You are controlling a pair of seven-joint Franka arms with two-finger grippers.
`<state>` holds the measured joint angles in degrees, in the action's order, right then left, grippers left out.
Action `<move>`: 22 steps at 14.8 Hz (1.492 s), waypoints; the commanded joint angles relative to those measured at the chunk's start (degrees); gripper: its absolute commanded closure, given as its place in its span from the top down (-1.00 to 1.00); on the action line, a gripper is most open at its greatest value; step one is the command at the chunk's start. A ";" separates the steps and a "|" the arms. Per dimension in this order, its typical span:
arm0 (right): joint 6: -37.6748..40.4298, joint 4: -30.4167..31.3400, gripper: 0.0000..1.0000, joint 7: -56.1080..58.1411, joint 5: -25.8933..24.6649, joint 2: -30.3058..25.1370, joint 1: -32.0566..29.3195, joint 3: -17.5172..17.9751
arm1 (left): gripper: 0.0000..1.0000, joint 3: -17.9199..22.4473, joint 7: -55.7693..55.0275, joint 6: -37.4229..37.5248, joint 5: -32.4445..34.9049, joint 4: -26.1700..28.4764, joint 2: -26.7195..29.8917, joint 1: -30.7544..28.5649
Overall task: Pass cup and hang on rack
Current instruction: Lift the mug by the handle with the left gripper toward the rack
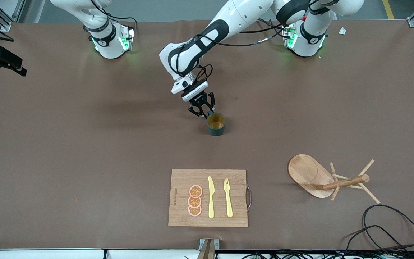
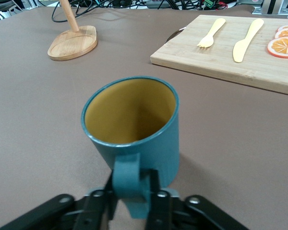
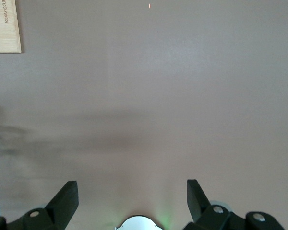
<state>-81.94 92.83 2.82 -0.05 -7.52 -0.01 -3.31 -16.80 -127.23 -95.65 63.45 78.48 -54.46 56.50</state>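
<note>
The teal-green cup point(image 1: 216, 124) with its yellow inside is at mid-table, at table level and open end up. My left gripper point(image 1: 202, 109) is beside it on the robots' side, shut on the cup's small handle. In the left wrist view the fingers point(image 2: 155, 189) pinch the handle point(image 2: 129, 179) from both sides, and the cup point(image 2: 134, 120) fills the middle. The wooden rack point(image 1: 316, 176) stands nearer the front camera toward the left arm's end; its base point(image 2: 73, 43) and post show in the left wrist view. My right gripper point(image 3: 132, 191) is open and empty, high over bare table.
A rectangular cutting board point(image 1: 178, 198) lies near the front edge with orange slices point(image 1: 195, 200), a yellow knife point(image 1: 211, 197) and a yellow fork point(image 1: 227, 197). Black cables point(image 1: 390, 230) loop at the front corner near the rack.
</note>
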 commanded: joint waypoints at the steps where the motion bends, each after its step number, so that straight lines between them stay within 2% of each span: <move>1: -0.32 0.60 1.00 -0.54 0.67 -1.01 -0.26 0.41 | -0.78 0.10 0.06 0.29 0.97 -0.88 -0.12 0.19; 3: -0.41 0.59 1.00 -0.54 0.67 -1.01 -0.26 0.41 | -0.98 0.02 1.54 0.29 0.80 -0.96 0.14 0.10; 6: -0.23 0.59 1.00 -0.63 0.76 -1.01 -0.26 0.41 | -0.99 -0.16 3.22 0.47 0.45 -1.40 1.28 -0.16; 8: -0.06 0.60 1.00 -0.63 0.76 -1.01 -0.26 0.41 | -0.99 -0.51 5.05 0.47 -2.44 -2.63 3.21 -1.47; 14: -0.06 0.60 1.00 -0.63 0.84 -1.01 -0.08 0.50 | -0.99 -0.60 12.51 0.38 -18.07 -3.34 16.20 -8.32; 18: -0.06 0.60 1.00 -0.63 0.84 -1.01 0.01 0.50 | -0.99 -0.60 19.02 0.29 -30.37 -3.34 25.26 -15.79; 22: 0.12 0.60 1.00 -0.63 0.84 -1.01 0.10 0.50 | -0.99 -0.60 27.02 0.29 -42.41 -3.34 31.68 -24.57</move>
<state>-81.99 92.77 2.82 0.06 -7.52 0.06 -2.85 -17.00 -103.61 -95.37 26.19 73.33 -26.37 35.71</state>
